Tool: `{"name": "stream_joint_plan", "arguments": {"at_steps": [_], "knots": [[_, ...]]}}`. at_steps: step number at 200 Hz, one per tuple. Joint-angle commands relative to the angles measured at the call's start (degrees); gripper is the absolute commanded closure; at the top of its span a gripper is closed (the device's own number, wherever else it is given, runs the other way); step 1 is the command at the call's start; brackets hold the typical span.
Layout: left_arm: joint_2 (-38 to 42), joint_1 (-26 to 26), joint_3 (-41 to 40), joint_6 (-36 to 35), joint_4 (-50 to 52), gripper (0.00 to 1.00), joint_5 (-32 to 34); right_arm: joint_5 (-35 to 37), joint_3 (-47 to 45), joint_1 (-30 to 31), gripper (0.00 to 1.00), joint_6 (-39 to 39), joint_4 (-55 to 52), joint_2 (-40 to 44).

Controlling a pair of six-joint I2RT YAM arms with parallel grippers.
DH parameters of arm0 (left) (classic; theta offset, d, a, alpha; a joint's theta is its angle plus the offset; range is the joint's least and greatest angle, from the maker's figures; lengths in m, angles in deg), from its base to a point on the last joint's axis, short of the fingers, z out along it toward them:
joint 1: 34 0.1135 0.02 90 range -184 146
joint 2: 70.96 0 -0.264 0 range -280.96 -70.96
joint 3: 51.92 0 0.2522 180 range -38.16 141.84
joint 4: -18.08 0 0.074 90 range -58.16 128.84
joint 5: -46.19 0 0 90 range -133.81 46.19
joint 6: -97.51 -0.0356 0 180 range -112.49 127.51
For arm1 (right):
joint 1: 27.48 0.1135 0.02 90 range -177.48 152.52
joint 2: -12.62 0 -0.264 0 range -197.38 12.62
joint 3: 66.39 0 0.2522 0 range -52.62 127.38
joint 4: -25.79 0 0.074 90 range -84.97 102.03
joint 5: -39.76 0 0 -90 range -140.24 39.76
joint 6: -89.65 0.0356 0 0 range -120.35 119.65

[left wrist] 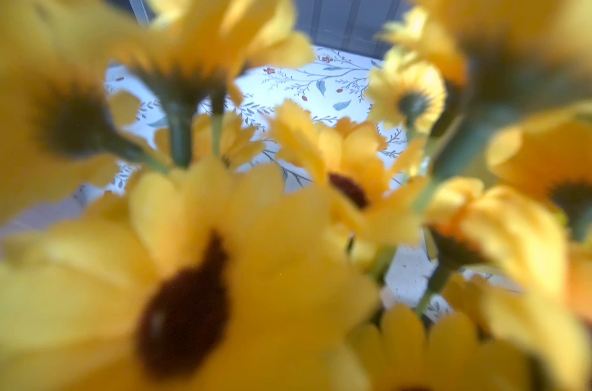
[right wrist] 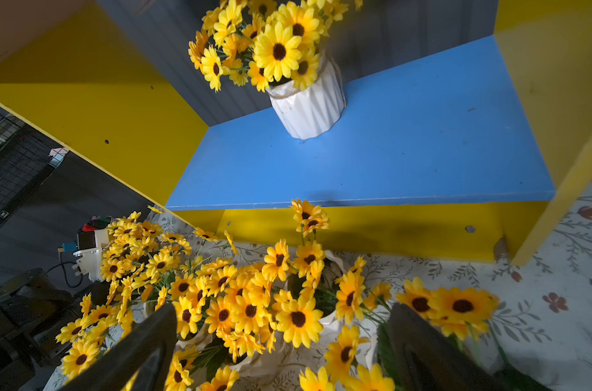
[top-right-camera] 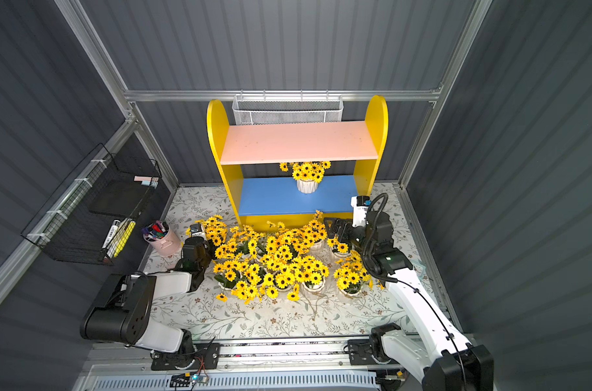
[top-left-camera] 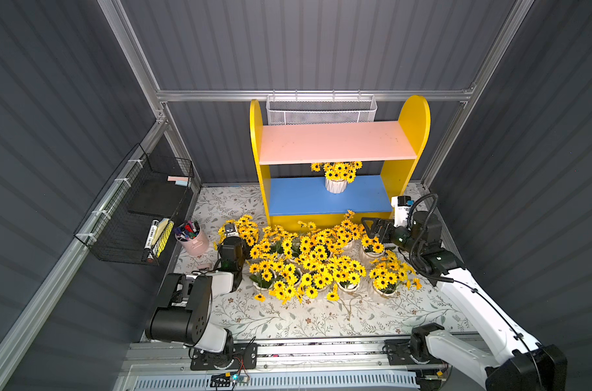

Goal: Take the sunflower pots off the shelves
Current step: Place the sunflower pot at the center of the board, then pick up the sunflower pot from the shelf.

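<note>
Pot (right wrist: 308,108) needed our right gripper (right wrist: 282,309), jaws apart, squarely around its ribs; left gripper's (top-left-camera: 243,237) jaws we couldn't tell.

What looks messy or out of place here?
The sunflower pots are crammed in a tangled jumble on the tablecloth before the shelves, while one pot stands alone on the blue board. The left arm pokes into the blooms, hiding the left gripper, and flowers crowd its wrist camera's view.
</note>
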Motion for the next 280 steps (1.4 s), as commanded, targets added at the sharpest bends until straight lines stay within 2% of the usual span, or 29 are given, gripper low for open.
{"name": "stream_joint_plan", "arguments": {"at_steps": [1,24,47,98,139,171,198,218,234,251,275,280], "knots": [[4.50,-0.08,-0.10,1.25,7.37,0.01,-0.32,0.13,0.65,-0.14,0.01,-0.50,0.75,1.63],[10.51,-0.49,3.55,0.33,22.04,0.01,1.69,2.01,0.33,-0.14,0.01,-0.34,-0.03,2.19],[13.89,-0.65,6.09,1.58,32.47,0.00,4.16,2.48,-0.15,-0.08,0.01,-0.11,0.42,2.17],[25.21,-0.87,7.43,3.63,50.28,0.01,4.09,-0.40,0.99,-0.11,0.01,0.81,-0.02,0.12],[35.22,-2.39,12.81,4.17,64.25,0.01,5.81,-0.34,0.82,-0.08,0.01,1.23,0.33,-0.27],[39.42,-2.72,22.16,-1.53,74.45,0.01,5.49,-0.36,0.57,-0.14,0.01,1.50,0.25,-0.03],[37.27,-2.76,31.84,-4.24,78.69,0.01,-1.16,-0.93,0.90,-0.13,0.01,2.00,0.10,-0.80],[33.77,-3.51,36.85,-4.90,77.06,0.01,-10.53,-0.94,1.26,-0.14,0.01,1.26,-1.60,-0.59],[29.71,-7.54,40.39,-6.15,73.93,0.01,-20.00,0.62,0.82,-0.11,0.01,1.49,-2.92,0.11],[25.76,-13.63,43.67,-9.92,70.67,0.01,-25.18,1.80,-0.58,-0.06,0.01,1.65,-1.20,0.48],[20.39,-15.35,46.82,-11.34,66.98,0.01,-34.93,-0.93,-0.71,-0.05,0.01,1.33,2.20,-0.86],[19.90,-15.53,46.87,-11.24,65.86,0.01,-37.20,-3.31,-0.18,-0.05,0.01,1.20,2.11,-1.43]]}}
